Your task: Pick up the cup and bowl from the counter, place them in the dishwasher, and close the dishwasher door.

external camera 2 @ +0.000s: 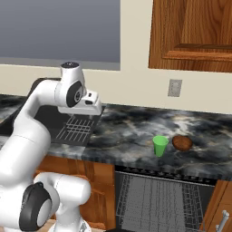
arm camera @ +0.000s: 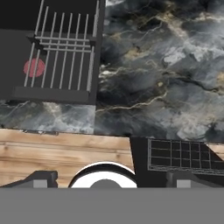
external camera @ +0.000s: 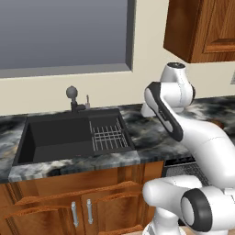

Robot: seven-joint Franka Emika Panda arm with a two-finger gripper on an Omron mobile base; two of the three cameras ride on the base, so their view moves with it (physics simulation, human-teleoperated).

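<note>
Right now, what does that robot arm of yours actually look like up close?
The arm is glossy white, built of rounded, tube-like segments with dark grey or black rings at the joints. It ends in a boxy white hand with a gripper of two small dark grey fingertips. No cables or markings show.

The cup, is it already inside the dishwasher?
No, in the right base view the cup stands on the counter beside the bowl, above the dishwasher and its wire rack.

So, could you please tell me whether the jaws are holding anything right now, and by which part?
Nothing is held. The gripper hangs above the counter with its jaws apart and empty; the cup and the bowl stand untouched on the counter.
</note>
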